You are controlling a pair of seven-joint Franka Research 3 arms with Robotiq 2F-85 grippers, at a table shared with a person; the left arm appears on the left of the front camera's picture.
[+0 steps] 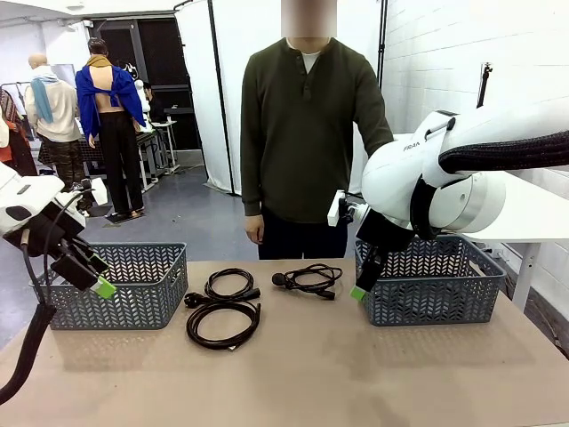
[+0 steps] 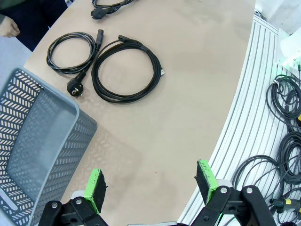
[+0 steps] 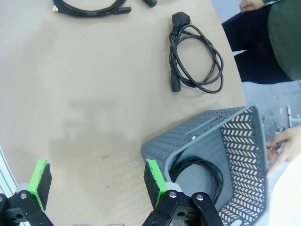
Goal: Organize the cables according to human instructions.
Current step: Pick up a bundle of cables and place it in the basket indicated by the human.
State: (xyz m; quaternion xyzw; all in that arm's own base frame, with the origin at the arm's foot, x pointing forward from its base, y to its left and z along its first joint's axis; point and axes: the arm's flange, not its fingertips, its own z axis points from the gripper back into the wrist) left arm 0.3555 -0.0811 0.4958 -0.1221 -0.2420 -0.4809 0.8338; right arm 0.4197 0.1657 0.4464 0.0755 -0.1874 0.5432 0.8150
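Your left gripper [image 2: 153, 187] and right gripper [image 3: 96, 179] hang empty, jaws apart; the large cable coil [image 2: 126, 70] lies just beside the plugged cable coil [image 2: 70, 52], so one grasp may drag both.

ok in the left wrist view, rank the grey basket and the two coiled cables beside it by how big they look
1. grey basket, though it lies nearest the camera, so partly nearness
2. wider cable coil
3. smaller cable coil, the one with the round plug
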